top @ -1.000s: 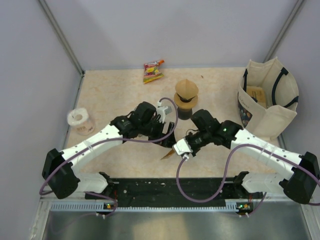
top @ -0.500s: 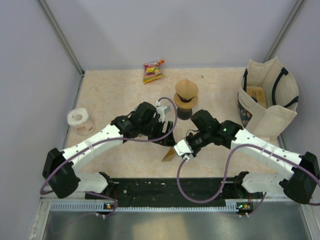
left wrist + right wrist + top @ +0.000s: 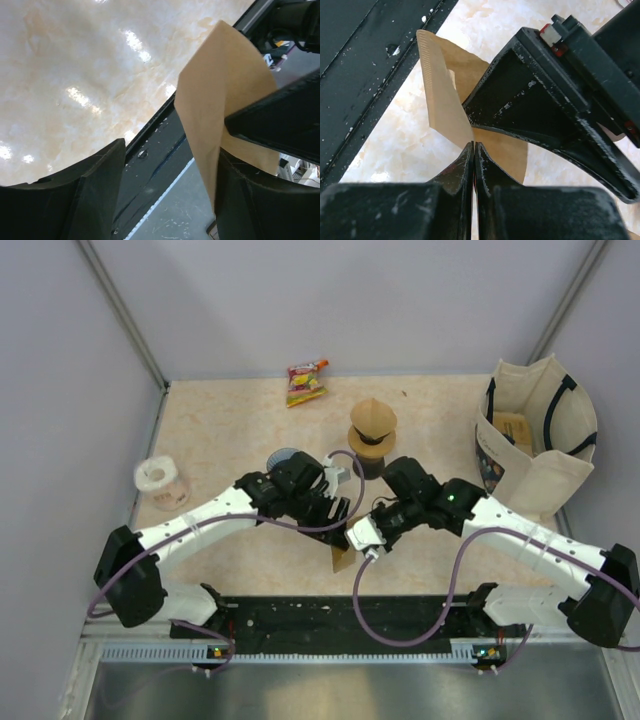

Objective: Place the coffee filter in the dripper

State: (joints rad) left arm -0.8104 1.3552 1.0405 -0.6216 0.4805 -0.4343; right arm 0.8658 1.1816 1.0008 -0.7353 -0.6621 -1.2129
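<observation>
Where its seam runs, the coffee filter is ribbed.

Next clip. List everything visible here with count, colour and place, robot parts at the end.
coffee filter: one, tan paper, held over the table's near edge
tan cone on black base: one, mid-table, beyond the arms
dark round object: one, dark grey, beyond the left arm, partly hidden
snack packet: one, red and yellow, far edge
paper roll: one, white, left side
tote bag: one, cream with dark handles, right side, upright
table: one, beige marbled
left gripper: one, black, open, fingers either side of the coffee filter
right gripper: one, black, shut on the coffee filter
</observation>
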